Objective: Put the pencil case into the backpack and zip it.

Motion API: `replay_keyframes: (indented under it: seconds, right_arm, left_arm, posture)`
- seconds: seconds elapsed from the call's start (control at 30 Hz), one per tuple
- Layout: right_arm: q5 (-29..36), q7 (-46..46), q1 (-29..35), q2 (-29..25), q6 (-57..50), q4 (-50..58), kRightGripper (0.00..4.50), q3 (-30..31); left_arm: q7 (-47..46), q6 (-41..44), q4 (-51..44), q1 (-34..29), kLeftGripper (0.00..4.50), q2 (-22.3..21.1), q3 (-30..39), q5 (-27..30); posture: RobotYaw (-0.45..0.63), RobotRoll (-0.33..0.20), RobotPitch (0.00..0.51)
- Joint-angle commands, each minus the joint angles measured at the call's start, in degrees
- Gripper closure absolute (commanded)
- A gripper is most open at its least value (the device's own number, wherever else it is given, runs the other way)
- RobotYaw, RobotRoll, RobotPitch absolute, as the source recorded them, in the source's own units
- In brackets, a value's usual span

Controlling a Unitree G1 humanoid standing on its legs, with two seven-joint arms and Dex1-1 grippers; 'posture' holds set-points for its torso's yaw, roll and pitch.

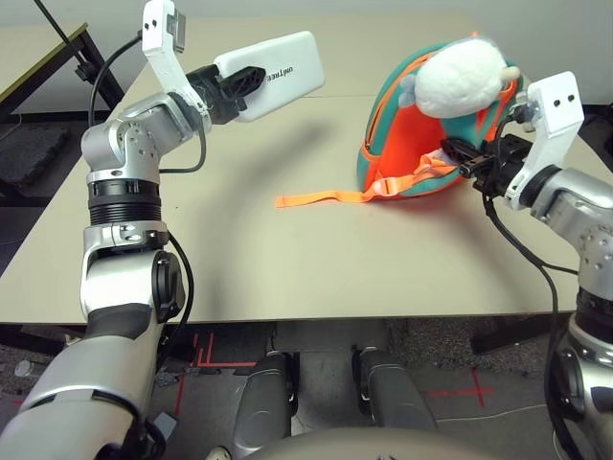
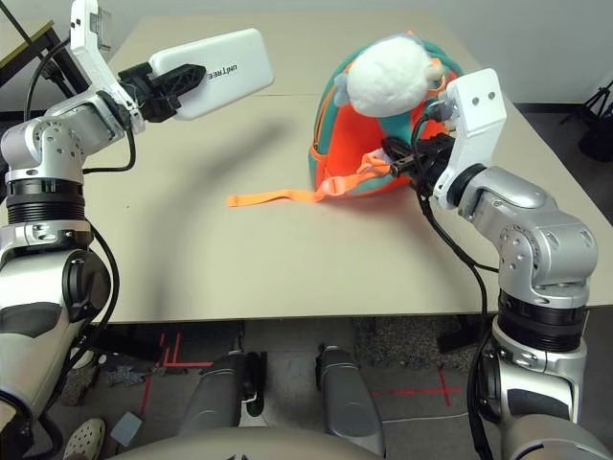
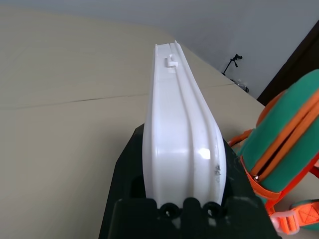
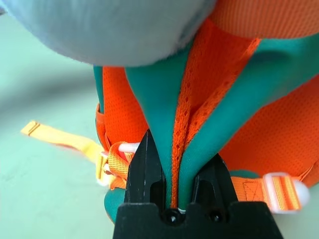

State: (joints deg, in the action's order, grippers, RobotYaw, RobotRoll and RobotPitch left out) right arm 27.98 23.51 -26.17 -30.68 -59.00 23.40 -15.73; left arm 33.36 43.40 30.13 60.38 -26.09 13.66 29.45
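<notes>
My left gripper is shut on one end of the white pencil case, holding it in the air above the table's far left part, left of the backpack. In the left wrist view the case runs edge-on away from the fingers. The orange and teal backpack lies on the table at the right with its back panel and straps facing me. My right gripper is shut on a fold of its teal and orange fabric at the right side.
A grey-white plush charm rests on top of the backpack. One long orange strap trails left across the tan table. A dark-framed side table stands at the far left. Cables hang from both arms.
</notes>
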Motion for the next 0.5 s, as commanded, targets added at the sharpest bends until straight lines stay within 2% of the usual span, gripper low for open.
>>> replay_keyframes:
  seconds: [0.03,0.33,0.5]
  right_arm:
    - [-0.6,0.16,2.92,1.01,3.39,-0.13,4.17,1.98]
    - [-5.27,0.64,4.85,2.78,12.72,-9.42,4.17,6.71]
    - [-6.26,0.65,4.22,3.59,15.4,-12.43,4.17,8.56]
  left_arm:
    - [2.0,-1.55,-0.13,1.58,3.31,0.08,-0.58,-0.3]
    - [8.66,-3.51,-2.28,2.11,3.31,-1.67,-2.01,-0.15]
    - [15.64,-4.52,-3.93,4.84,3.31,-2.94,-3.28,0.76]
  posture:
    - [-0.22,0.0,0.102]
    - [-0.21,0.0,0.102]
    - [-0.2,0.0,0.097]
